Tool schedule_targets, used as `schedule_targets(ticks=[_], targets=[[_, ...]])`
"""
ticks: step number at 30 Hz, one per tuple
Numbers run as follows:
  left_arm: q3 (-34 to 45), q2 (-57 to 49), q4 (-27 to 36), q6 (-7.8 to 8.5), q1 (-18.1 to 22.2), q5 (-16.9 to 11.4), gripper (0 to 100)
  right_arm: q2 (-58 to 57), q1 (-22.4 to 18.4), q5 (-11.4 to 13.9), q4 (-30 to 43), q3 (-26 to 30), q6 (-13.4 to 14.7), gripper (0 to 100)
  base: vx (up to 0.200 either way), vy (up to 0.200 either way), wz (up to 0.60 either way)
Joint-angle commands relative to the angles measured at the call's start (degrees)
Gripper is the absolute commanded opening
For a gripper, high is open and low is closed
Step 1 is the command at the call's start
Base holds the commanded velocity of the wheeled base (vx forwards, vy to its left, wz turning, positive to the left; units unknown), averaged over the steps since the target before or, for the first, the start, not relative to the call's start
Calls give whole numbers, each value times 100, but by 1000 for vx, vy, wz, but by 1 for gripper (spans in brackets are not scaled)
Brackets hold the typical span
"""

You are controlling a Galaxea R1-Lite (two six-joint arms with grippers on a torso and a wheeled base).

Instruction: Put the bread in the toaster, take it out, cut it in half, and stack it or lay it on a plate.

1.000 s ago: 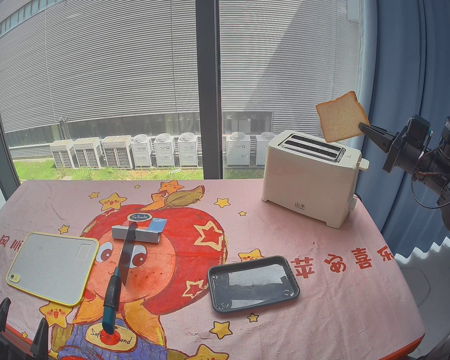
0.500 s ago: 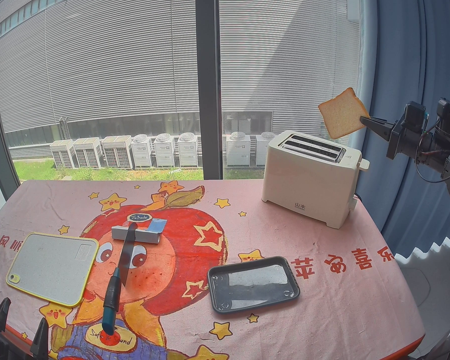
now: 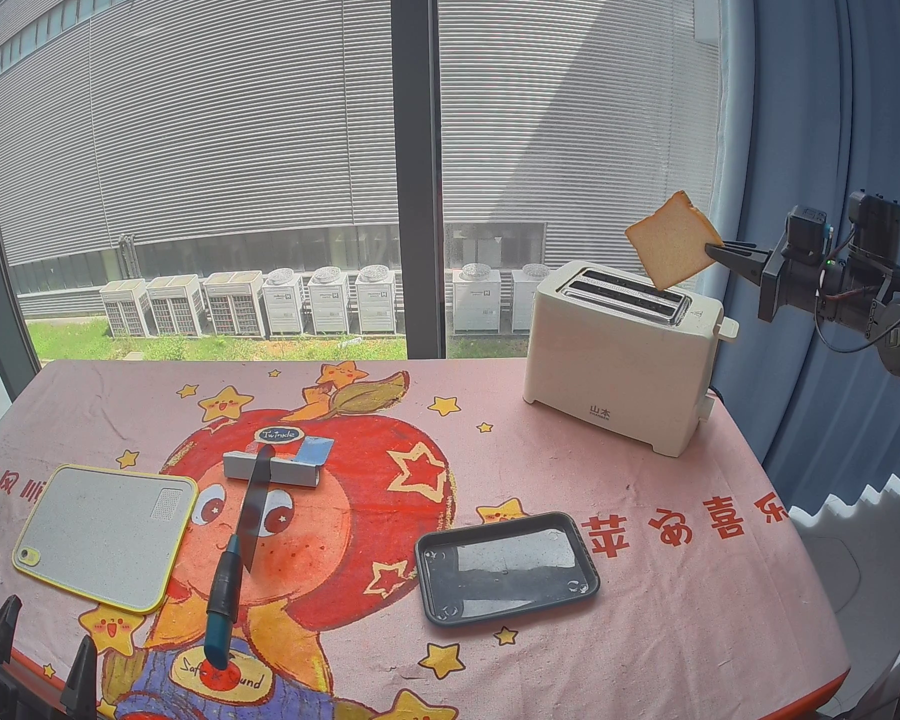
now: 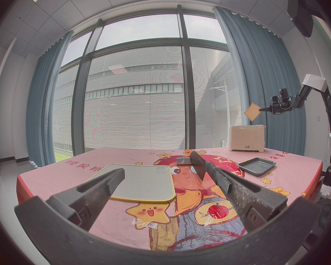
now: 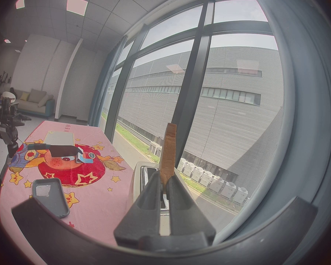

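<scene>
Against window [image 3: 220,132], right pincer [image 3: 718,249] pinches bread [image 3: 670,240] above toaster [image 3: 620,362].

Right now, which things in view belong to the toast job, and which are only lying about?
For the job: bread slice, clamped in the right gripper above the toaster; knife; cutting board; dark tray, likely the plate.
Lying about: small grey block under the knife's blade; printed tablecloth.
</scene>
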State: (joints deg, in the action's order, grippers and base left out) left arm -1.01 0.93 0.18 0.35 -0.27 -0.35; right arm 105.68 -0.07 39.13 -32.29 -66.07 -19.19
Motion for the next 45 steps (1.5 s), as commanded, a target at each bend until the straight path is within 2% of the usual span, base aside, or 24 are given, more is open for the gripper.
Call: schedule_targets(ticks=[1,18,45], targets=[[101,-93,-1,0,0,0,100,181,-10,7,21,-55,-24,0,0,0,0],[101,-93,-1,-9,0,0,100,278,42,7,21,86,-199,0,0,0,0],[101,-93,-1,-18,-8,0,100,902,166,-2,-14,-99,-243,0,0,0,0]])
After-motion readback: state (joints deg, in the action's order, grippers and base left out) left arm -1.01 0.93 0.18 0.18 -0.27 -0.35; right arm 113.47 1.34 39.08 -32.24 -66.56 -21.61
